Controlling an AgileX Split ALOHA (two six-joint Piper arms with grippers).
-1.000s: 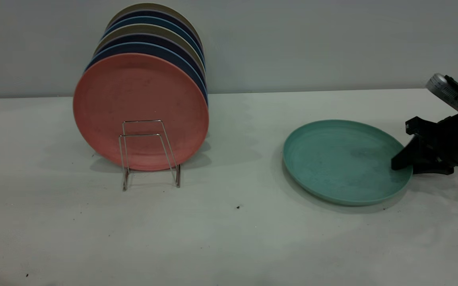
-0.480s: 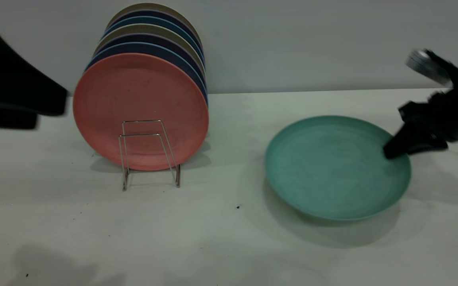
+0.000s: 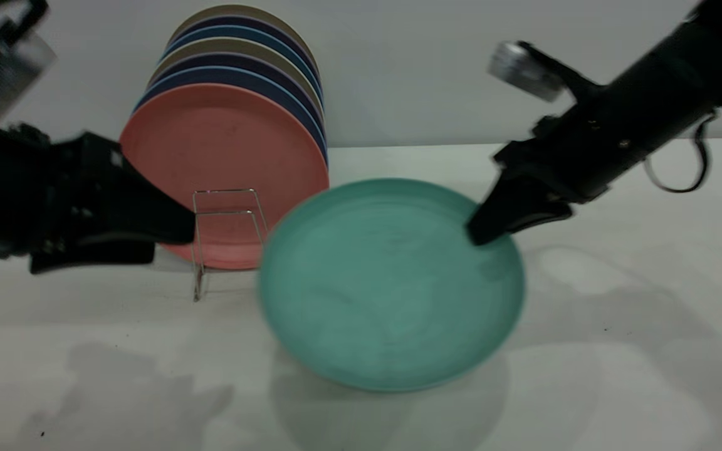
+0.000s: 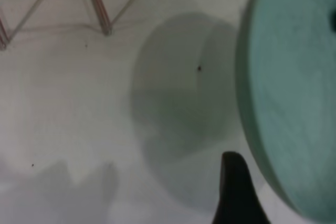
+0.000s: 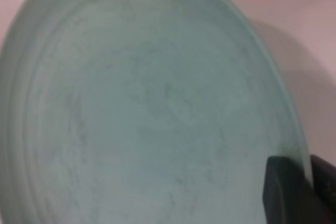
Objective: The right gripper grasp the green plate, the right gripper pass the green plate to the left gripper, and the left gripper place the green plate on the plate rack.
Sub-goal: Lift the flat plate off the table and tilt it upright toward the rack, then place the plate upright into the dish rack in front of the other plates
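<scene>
The right claw pinches the green plate by its rim, holding it tilted above the table at mid-scene. The plate's free edge faces the left claw, which hangs just beside it in front of the plate rack; its jaws are parted. The handover likely turns on closing that gap
</scene>
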